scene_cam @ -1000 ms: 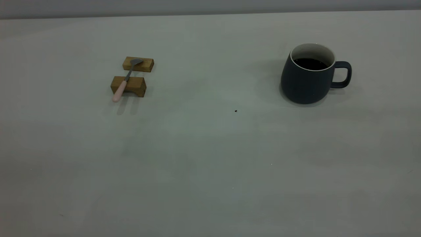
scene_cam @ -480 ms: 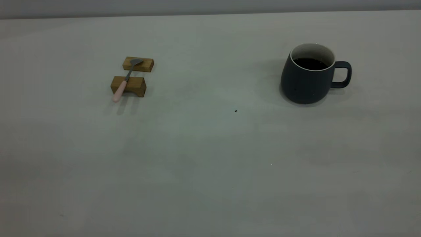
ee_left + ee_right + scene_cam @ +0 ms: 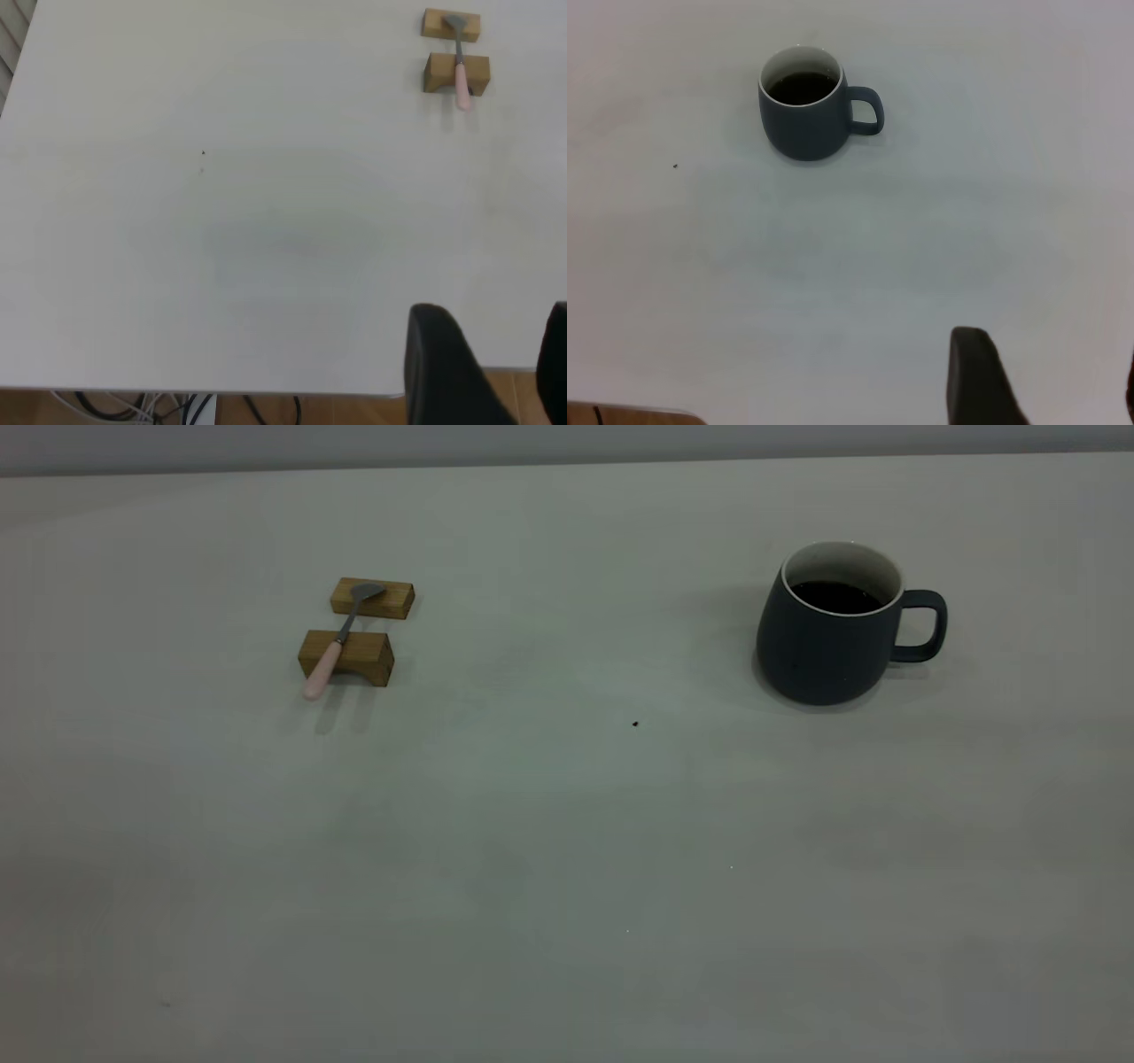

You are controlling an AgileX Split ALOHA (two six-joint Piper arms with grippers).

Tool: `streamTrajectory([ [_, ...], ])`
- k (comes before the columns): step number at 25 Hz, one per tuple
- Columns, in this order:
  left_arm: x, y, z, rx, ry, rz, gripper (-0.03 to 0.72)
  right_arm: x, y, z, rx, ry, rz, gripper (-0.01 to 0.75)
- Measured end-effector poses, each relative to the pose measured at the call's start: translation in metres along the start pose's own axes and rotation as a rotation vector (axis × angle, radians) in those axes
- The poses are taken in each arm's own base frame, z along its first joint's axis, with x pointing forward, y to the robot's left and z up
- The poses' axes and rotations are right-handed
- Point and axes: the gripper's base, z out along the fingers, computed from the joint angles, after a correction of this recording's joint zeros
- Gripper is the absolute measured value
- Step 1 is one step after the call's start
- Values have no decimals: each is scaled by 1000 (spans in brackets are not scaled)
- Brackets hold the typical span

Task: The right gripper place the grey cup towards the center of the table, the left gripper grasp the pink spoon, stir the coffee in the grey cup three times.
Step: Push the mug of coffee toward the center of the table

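The grey cup (image 3: 833, 633) stands upright on the right side of the table (image 3: 567, 824), its handle pointing right, with dark coffee (image 3: 835, 596) inside. In the right wrist view the grey cup (image 3: 804, 111) lies far from my right gripper (image 3: 1050, 354), which is open and empty. The pink spoon (image 3: 337, 642) lies across two wooden blocks on the left, its bowl on the far block and its handle over the near one. My left gripper (image 3: 493, 310) hangs open and empty over the table's near edge, far from the pink spoon (image 3: 460, 66). Neither gripper appears in the exterior view.
Two small wooden blocks (image 3: 347, 657) (image 3: 374, 598) carry the spoon. A tiny dark speck (image 3: 635, 724) sits near the table's middle. Cables (image 3: 159, 409) hang below the table's edge in the left wrist view. The wall runs along the far edge.
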Motion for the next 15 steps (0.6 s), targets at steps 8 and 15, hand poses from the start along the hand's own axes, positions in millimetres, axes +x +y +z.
streamTrajectory([
  [8, 0, 0, 0, 0, 0, 0, 340, 0, 0, 0, 0, 0, 0, 438],
  [15, 0, 0, 0, 0, 0, 0, 340, 0, 1, 0, -9, 0, 4, 438],
])
